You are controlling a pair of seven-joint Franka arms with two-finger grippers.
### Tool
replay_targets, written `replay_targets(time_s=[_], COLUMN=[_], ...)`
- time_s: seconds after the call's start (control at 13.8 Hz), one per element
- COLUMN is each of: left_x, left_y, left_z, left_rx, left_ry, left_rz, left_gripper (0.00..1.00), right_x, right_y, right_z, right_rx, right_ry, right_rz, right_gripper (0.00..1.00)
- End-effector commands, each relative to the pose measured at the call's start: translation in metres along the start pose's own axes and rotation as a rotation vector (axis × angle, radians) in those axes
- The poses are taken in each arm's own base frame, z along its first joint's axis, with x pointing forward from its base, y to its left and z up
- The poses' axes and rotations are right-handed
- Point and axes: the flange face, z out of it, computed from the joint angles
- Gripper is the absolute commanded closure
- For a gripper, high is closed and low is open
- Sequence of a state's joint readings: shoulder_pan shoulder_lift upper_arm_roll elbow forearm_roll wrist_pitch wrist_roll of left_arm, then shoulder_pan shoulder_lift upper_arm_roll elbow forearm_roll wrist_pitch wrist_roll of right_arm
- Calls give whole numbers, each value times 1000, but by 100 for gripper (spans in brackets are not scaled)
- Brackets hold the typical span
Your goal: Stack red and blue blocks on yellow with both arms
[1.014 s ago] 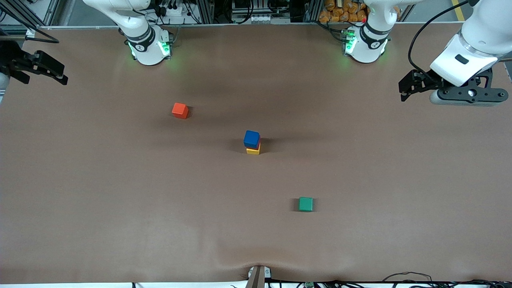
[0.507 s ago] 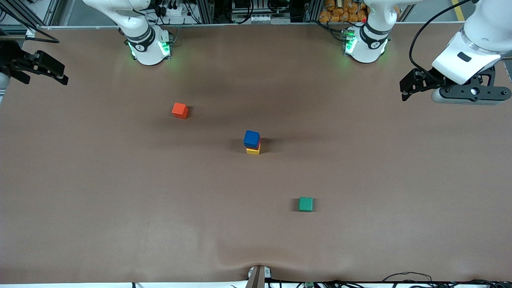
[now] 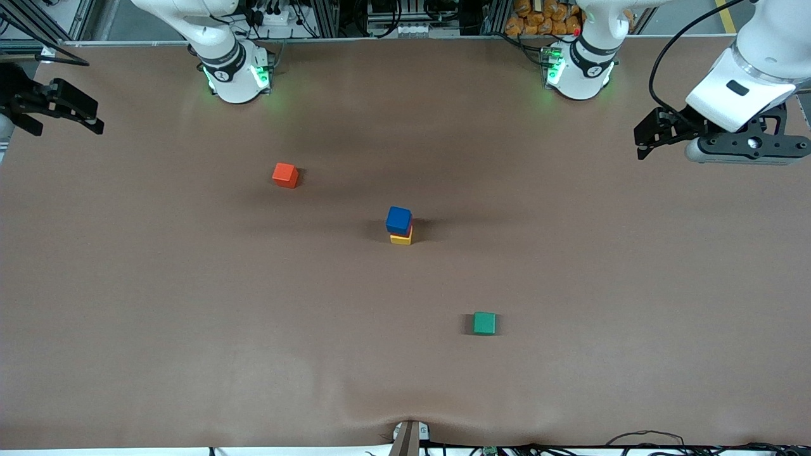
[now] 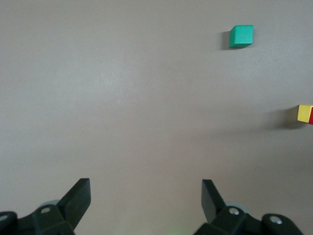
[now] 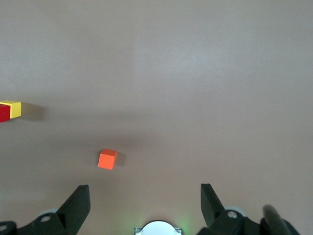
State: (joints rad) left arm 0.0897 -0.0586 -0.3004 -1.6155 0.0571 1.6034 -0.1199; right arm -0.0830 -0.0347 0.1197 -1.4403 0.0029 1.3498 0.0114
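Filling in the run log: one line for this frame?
stack: blue block on red block on yellow block | left hand: open, empty, left-arm table end | right hand: open, empty, right-arm end

Blue block (image 3: 398, 219), red block (image 5: 4, 113), yellow cube (image 3: 401, 239), brown table (image 3: 190, 316).

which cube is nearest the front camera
The green cube. It sits alone, lowest in the front view; the orange-red cube and the stack topped by the blue cube lie farther back.
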Motion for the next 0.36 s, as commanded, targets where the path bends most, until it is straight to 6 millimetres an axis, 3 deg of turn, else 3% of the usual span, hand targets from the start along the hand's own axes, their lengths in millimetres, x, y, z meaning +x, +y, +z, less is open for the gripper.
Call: replay_targets(time_s=[0.0, 0.29], left_x=[-2, -6], left_y=[-4, 1], left_z=[-10, -7], left_rx=[-13, -12], left_ry=[5, -28], left_rz=[1, 12], left_gripper=[0, 0], right_x=[4, 14], right_y=[5, 23], right_z=[3, 10], right_rx=[10, 12], right_ry=[5, 12], right_rz=[-7, 25], right_gripper=[0, 0])
